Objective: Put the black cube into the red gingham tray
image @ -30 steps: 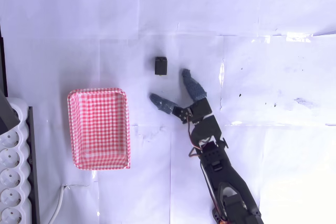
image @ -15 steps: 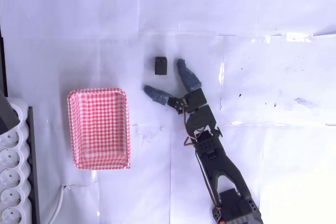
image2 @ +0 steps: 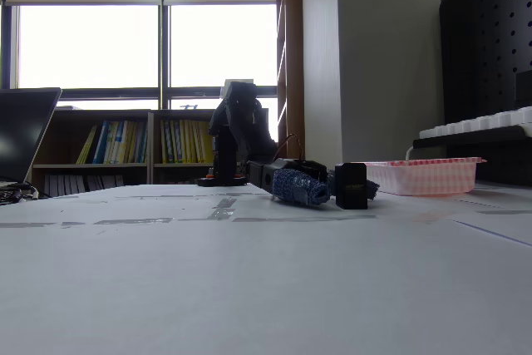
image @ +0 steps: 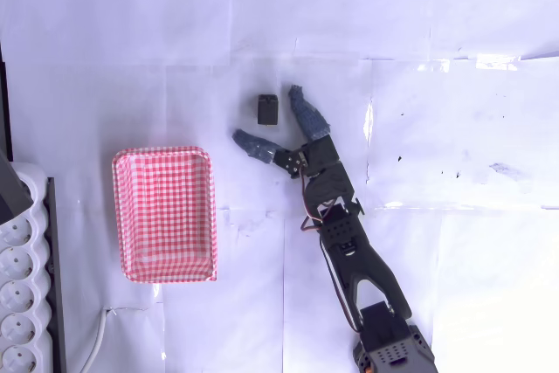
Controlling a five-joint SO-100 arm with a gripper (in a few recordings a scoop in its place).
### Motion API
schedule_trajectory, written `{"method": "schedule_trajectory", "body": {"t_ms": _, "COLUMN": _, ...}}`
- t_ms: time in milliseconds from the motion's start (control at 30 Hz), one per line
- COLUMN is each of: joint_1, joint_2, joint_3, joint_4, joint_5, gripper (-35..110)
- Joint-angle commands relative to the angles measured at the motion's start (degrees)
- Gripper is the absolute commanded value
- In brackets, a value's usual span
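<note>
Spanning both views, the white paper-covered table [image: 454, 58] carries everything. Next in size, the black five-joint arm [image: 349, 251] reaches up the overhead view from the bottom edge.

Shallow rectangular red-and-white gingham tray [image: 163, 213] with rounded corners and raised rim: sits well apart from the jaws, left of them and below in the overhead view. Nothing in it.

Jaws [image: 266, 117]: spread wide. The two blue-grey padded fingers [image: 307, 113] form a V that opens toward the upper left of the overhead view. Low to the table in the fixed view [image2: 299, 186].

Small matte black cube [image: 267, 109]: resting on the table at the mouth of the jaws, between the two fingertips. It lies just beside the upper finger; whether they touch I cannot tell. The lower finger is near but clearly apart. Not gripped.

Step in hand, as I judge it: enclosing the cube before the pinch. To do it well:
- push a little deeper so the cube sits between the pads, not at the tips;
- centre it, otherwise the nearer finger will shove it sideways on closing;
- stay low, close slowly, confirm both pads meet flat faces;
- lift clear of the tray rim before travelling left.

Risk: the cube skids away on the smooth paper.
</note>
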Motion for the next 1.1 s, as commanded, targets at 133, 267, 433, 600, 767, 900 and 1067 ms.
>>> {"method": "schedule_trajectory", "body": {"t_ms": 133, "joint_1": -0.62, "joint_2": 2.99, "joint_3": 7.12, "joint_4": 1.58, "joint_5": -0.88, "gripper": 46}}
{"method": "schedule_trajectory", "body": {"t_ms": 267, "joint_1": -0.79, "joint_2": 3.6, "joint_3": 8.7, "joint_4": 2.37, "joint_5": -1.41, "gripper": 46}}
{"method": "schedule_trajectory", "body": {"t_ms": 433, "joint_1": -1.05, "joint_2": 3.96, "joint_3": 9.32, "joint_4": 2.55, "joint_5": -1.76, "gripper": 45}}
{"method": "schedule_trajectory", "body": {"t_ms": 600, "joint_1": -1.23, "joint_2": 3.96, "joint_3": 9.58, "joint_4": 2.55, "joint_5": -2.72, "gripper": 42}}
{"method": "schedule_trajectory", "body": {"t_ms": 767, "joint_1": -1.32, "joint_2": 4.92, "joint_3": 11.34, "joint_4": 2.37, "joint_5": -3.08, "gripper": 39}}
{"method": "schedule_trajectory", "body": {"t_ms": 900, "joint_1": -1.85, "joint_2": 5.45, "joint_3": 12.48, "joint_4": 2.2, "joint_5": -3.16, "gripper": 39}}
{"method": "schedule_trajectory", "body": {"t_ms": 1067, "joint_1": -2.55, "joint_2": 5.62, "joint_3": 13.36, "joint_4": 2.11, "joint_5": -3.25, "gripper": 39}}
